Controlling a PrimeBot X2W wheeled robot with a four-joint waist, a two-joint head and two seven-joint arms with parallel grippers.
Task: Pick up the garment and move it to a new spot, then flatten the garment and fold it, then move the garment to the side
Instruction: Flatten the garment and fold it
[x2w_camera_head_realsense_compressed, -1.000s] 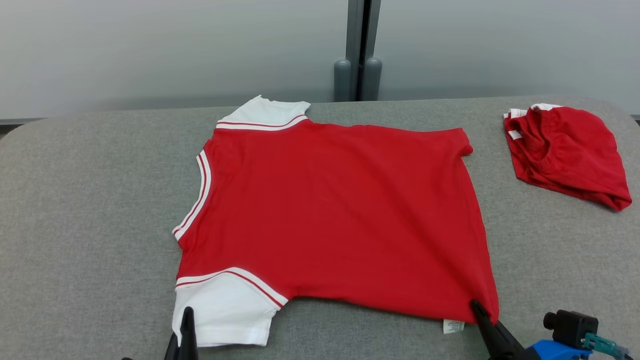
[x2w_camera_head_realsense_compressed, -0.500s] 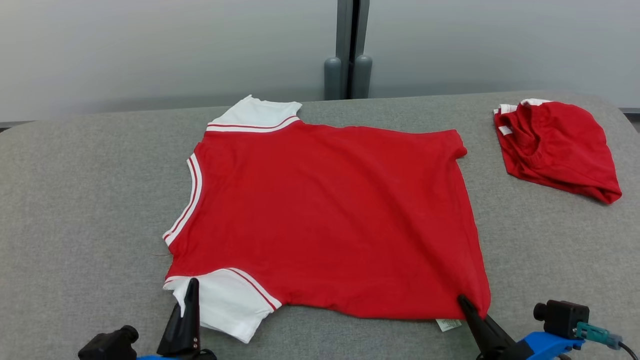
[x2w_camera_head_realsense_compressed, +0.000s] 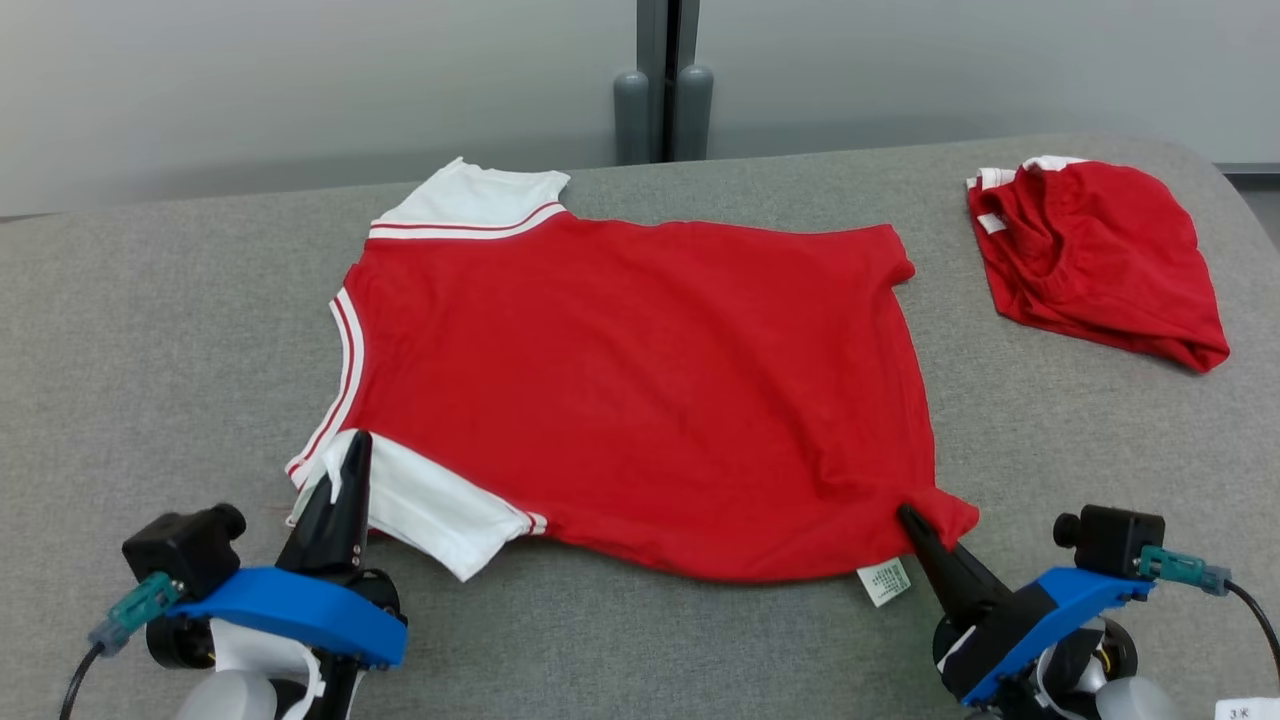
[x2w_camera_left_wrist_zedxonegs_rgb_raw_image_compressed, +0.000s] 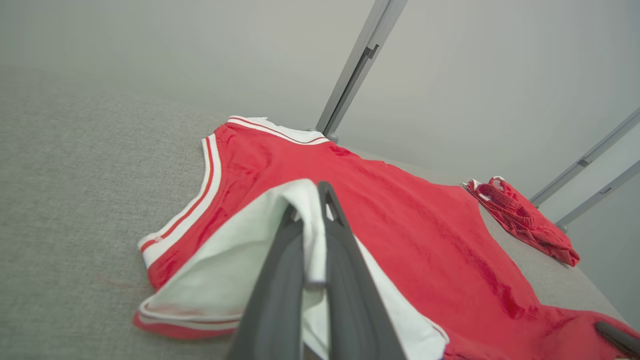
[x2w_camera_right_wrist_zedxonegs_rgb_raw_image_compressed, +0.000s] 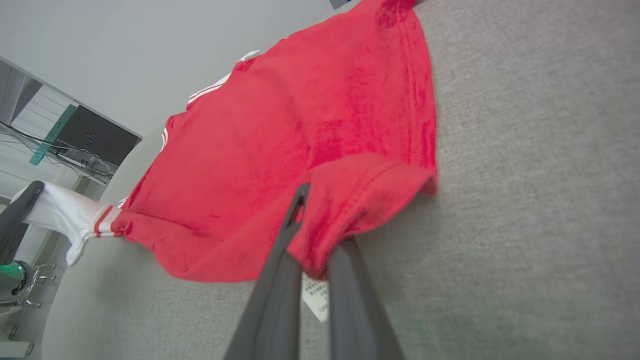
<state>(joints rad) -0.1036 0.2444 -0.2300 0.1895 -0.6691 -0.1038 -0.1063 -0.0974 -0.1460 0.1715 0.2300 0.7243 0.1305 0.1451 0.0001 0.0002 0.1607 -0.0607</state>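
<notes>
Red T-shirt (x2w_camera_head_realsense_compressed: 640, 380) lies spread on the grey table (x2w_camera_head_realsense_compressed: 150, 330). Jaws of the left gripper (x2w_camera_head_realsense_compressed: 355, 445) pinch its near white sleeve (x2w_camera_head_realsense_compressed: 430, 505); jaws of the right gripper (x2w_camera_head_realsense_compressed: 905, 515) pinch its near hem corner (x2w_camera_head_realsense_compressed: 945, 515). 1 crumpled red garment (x2w_camera_head_realsense_compressed: 1100, 260) lies apart, right of it.

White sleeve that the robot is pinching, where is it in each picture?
Head view: the white fabric sleeve, lower left, pinched by the left gripper, jaws shut.
Left wrist view: the sleeve, bottom middle, between the jaws.
Right wrist view: the sleeve, far left edge.
Shared landmark: the striped white neckline of the red fabric shirt.
</notes>
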